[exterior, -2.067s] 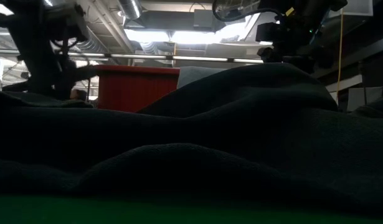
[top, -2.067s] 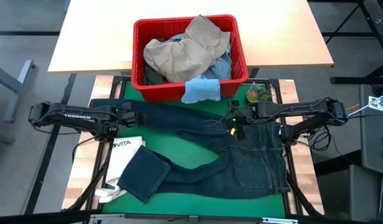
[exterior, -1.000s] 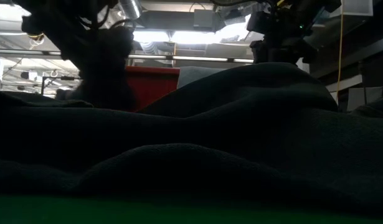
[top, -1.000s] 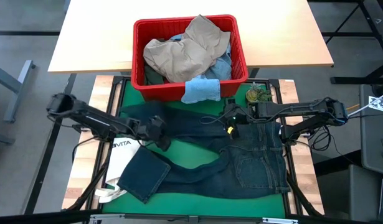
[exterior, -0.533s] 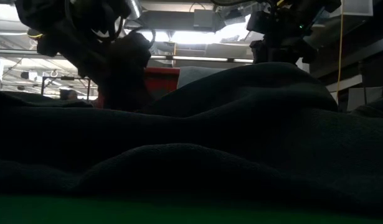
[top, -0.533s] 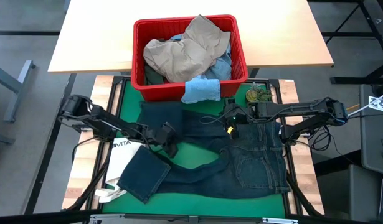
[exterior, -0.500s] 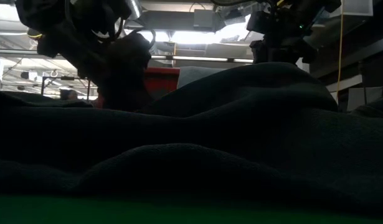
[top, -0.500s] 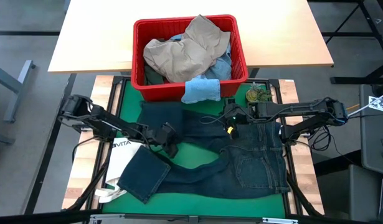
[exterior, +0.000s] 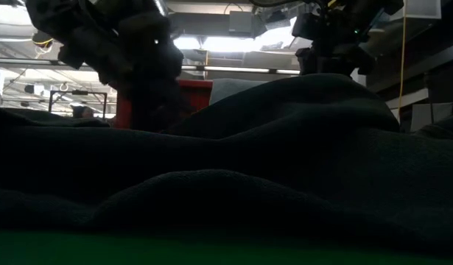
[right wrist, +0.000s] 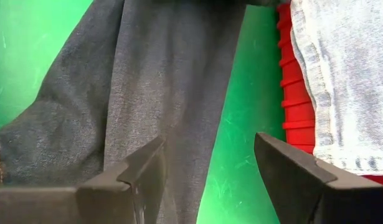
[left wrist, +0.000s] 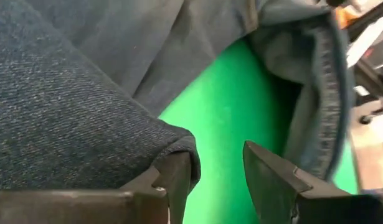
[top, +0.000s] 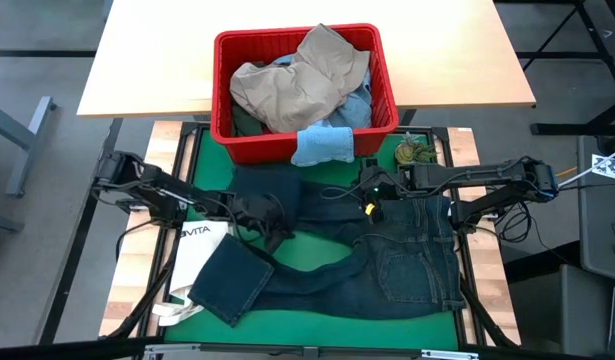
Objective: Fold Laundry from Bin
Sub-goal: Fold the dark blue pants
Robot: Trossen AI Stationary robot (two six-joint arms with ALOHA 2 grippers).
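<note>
Dark navy jeans (top: 387, 250) lie spread on the green mat (top: 317, 250), waist toward the right. Their far leg (top: 287, 190) is folded back on itself and their near leg's end (top: 232, 280) is also doubled over. My left gripper (top: 275, 225) stands open low at the far leg's fold. In the left wrist view the fold's edge (left wrist: 179, 142) lies by one finger (left wrist: 174, 177), with bare mat between the fingers. My right gripper (top: 372, 207) hovers open over the jeans near the bin (top: 222, 120), which holds tan, green and blue laundry (top: 297, 85). My left gripper has nothing between its fingers. The folded edge of the jeans' far leg (left wrist: 179, 142) lies right above one finger (left wrist: 174, 177); whether they touch I cannot tell.
A light blue cloth (top: 322, 145) hangs over the red bin's near rim. A white VITA tote bag (top: 197, 250) lies at the mat's left under the near leg's end. A small green object (top: 414, 152) sits at the far right of the mat.
My left gripper has moved toward the table's right and sunk a little, tipping downward. The far leg's end, which reached toward the mat's left edge, has been drawn over to the right and now lies folded back on the leg. The right arm moved only slightly.
</note>
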